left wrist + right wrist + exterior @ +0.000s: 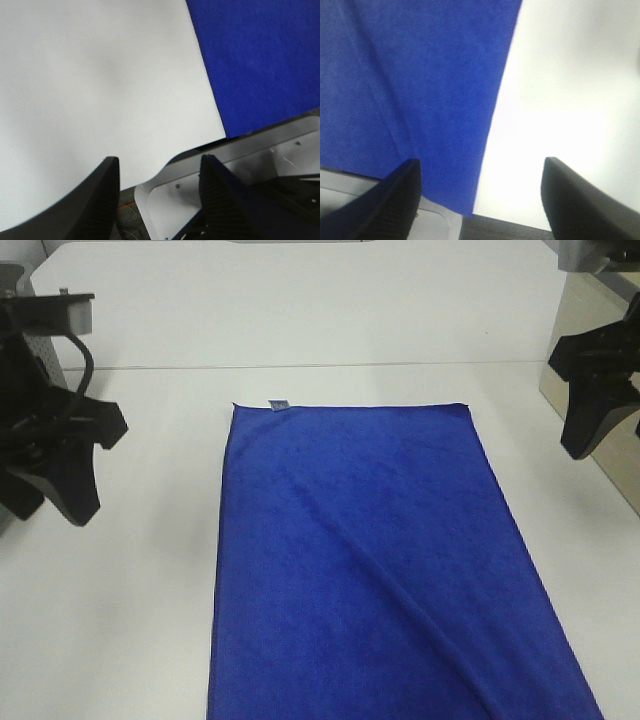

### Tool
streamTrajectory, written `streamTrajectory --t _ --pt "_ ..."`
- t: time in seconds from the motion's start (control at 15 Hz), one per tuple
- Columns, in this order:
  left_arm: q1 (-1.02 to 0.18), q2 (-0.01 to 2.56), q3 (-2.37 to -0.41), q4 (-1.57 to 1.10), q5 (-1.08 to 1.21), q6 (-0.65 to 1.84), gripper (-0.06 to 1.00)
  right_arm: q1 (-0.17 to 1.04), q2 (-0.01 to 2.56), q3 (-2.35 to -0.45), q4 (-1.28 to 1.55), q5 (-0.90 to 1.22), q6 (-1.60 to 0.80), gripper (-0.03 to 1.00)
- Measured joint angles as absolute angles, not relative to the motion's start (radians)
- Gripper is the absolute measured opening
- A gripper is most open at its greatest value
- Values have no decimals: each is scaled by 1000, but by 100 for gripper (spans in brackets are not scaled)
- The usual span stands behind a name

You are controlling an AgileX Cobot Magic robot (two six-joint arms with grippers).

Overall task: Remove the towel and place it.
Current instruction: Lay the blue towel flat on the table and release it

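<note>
jaws on both sides stand spread with nothing between them: the left gripper hangs over bare table at the left, the right gripper at the right, both clear of the cloth. the towel lies flat in the middle between them, its long axis running near to far, the pale tag at the far-left corner and a shallow crease slanting toward the near right. so each long edge faces one arm – the left edge lies to the right of the left jaws, well apart, while the right edge passes almost under the right jaws. the right arm looks nearer, and an edge pinch from that side seems the shorter reach.
</note>
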State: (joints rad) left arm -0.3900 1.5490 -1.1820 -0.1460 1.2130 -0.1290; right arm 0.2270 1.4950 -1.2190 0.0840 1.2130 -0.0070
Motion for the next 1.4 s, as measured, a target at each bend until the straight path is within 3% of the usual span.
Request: streamTrajectory --t 0.2,0.73,1.4 --pt "-389 1550 -1268 0 1213 -174 57 220 1523 -1337 30 1215 13 64" --pt "-204 1850 -1605 40 1220 -160 57 152 1884 -1780 55 1215 -14 64" --pt "-123 2319 -2092 -236 1220 0 57 136 2371 -2210 224 1214 -175 64"
